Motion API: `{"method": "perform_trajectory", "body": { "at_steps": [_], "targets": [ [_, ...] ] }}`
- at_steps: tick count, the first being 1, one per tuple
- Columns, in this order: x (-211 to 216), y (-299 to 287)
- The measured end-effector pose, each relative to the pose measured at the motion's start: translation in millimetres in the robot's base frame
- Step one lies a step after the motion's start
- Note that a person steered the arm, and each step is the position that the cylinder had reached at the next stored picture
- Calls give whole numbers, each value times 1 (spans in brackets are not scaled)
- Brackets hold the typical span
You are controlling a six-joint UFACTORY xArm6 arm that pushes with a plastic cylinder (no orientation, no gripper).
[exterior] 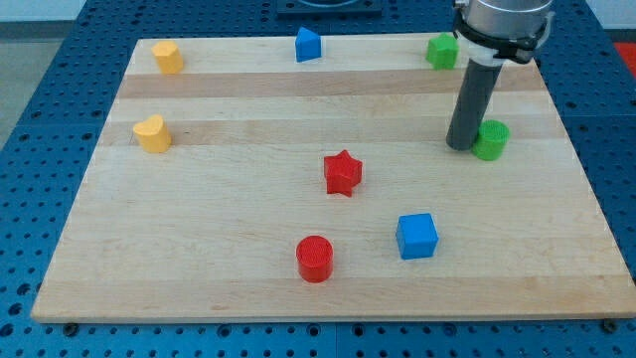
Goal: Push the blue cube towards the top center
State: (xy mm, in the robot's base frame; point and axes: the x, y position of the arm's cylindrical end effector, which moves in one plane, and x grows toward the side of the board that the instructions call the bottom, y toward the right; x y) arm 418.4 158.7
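Pale wooden desk [248, 259] fills most of the view, lying on a blue perforated surface [40, 60]. No pincer is fitted, so there is no opening or closing to report; the arm ends in a straight dark rod [474, 99] that comes down from a silver collar at the view's top right. My tip [459, 146] rests on the desk near its right side, touching or just beside a green cylinder [491, 140], which sits immediately to the tip's right. A second green block [442, 51], of unclear shape, lies above the tip near the desk's top edge, slightly to the left. The blue cube [416, 237] named in the task sits well below the tip and a little to its left, in the desk's lower right part, apart from the rod. A red star [343, 173] lies to the tip's left and slightly lower, roughly at the desk's middle. A red cylinder [315, 259] is further down and left, near the blue cube but not touching it. A blue block with a peaked top [308, 45] stands far up and left of the tip, at the top centre. Two yellow blocks are far to the left: an upper yellow block [168, 57] at the top left corner and a yellow heart-like block [152, 133] about level with the tip.
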Motion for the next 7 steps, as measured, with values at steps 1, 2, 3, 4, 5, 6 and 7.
{"method": "perform_trajectory", "body": {
  "at_steps": [1, 2, 3, 4, 5, 6, 7],
  "targets": [
    [23, 0],
    [44, 0],
    [90, 0],
    [151, -19],
    [173, -24],
    [177, -64],
    [177, -81]
  ]
}}
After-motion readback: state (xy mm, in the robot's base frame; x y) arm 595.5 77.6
